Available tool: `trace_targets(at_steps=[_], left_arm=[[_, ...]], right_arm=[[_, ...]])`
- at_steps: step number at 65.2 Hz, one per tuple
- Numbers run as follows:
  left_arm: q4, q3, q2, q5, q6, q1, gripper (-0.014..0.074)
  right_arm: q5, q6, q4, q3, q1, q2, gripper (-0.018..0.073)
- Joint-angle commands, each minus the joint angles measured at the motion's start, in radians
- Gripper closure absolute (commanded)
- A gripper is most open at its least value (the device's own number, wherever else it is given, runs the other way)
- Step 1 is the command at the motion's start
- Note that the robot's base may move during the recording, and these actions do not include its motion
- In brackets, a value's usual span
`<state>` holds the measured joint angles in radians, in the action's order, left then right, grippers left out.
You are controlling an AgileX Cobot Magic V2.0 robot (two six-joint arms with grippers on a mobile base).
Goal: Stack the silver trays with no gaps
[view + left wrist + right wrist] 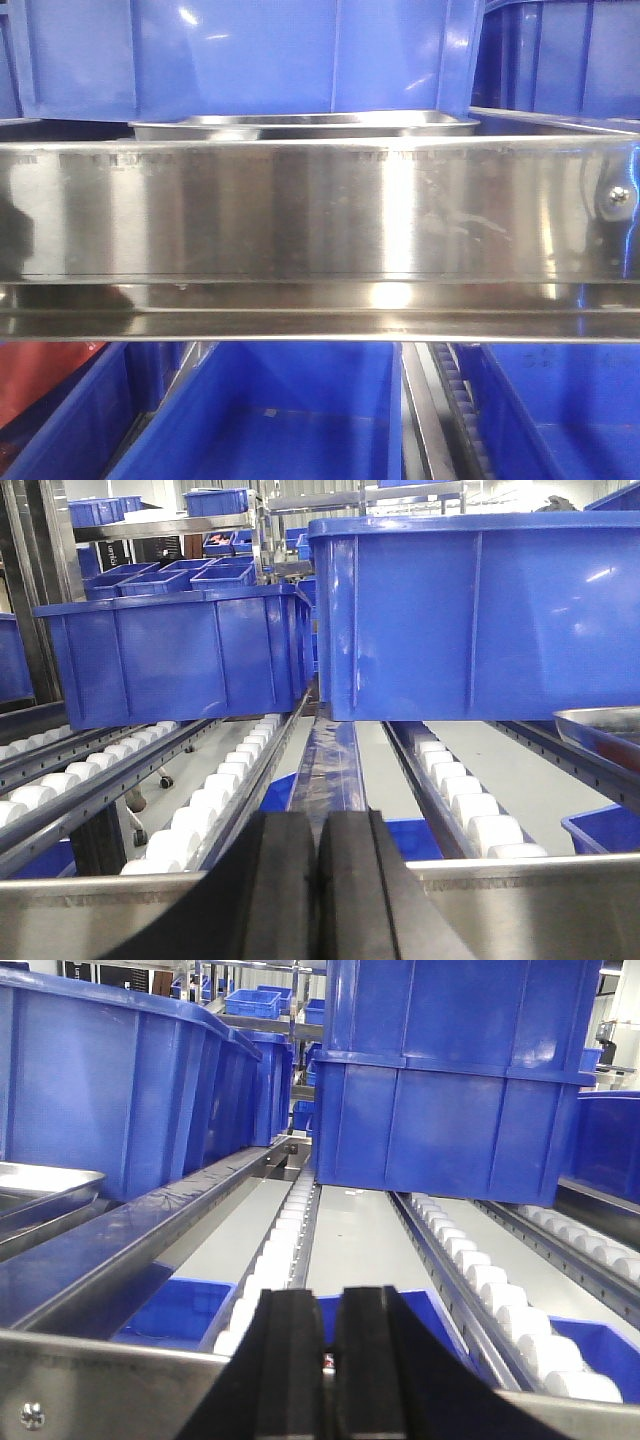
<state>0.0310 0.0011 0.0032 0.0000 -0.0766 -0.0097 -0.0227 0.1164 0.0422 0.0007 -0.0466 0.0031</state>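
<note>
While both arms sit low at the near shelf rail point(300, 210), the left gripper point(320, 880) and right gripper point(328, 1360) have their fingers pressed together, holding nothing. A silver tray point(300, 124) lies just behind the rail, between the two arms, in front of a blue bin point(240, 55). Stacking seems not yet begun. The next move calls for opening the fingers and reaching for the tray's rim.

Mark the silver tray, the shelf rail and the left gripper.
silver tray point(300, 128): front view, on its rim.
shelf rail point(320, 215): front view, on its brushed face.
left gripper point(316, 825): left wrist view, between the closed fingertips.
</note>
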Motion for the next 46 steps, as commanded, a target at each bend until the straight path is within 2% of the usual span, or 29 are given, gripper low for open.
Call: trace_targets(at_steps=[1,37,46], left_arm=[[0.0,-0.001,-0.003,-0.021,0.007,0.003,0.0582],[0.0,-0.001,-0.003,-0.021,0.007,0.003,0.0582],[0.0,-0.001,-0.003,-0.048,0.007,0.004,0.0582]], right_arm=[[0.015,-0.001,-0.007,-0.001,0.001,-0.003,0.0564],[0.017,-0.001,-0.007,-0.001,0.001,-0.003,0.0564],[0.066,-0.001,-0.007,-0.001,0.001,-0.003,0.0564]])
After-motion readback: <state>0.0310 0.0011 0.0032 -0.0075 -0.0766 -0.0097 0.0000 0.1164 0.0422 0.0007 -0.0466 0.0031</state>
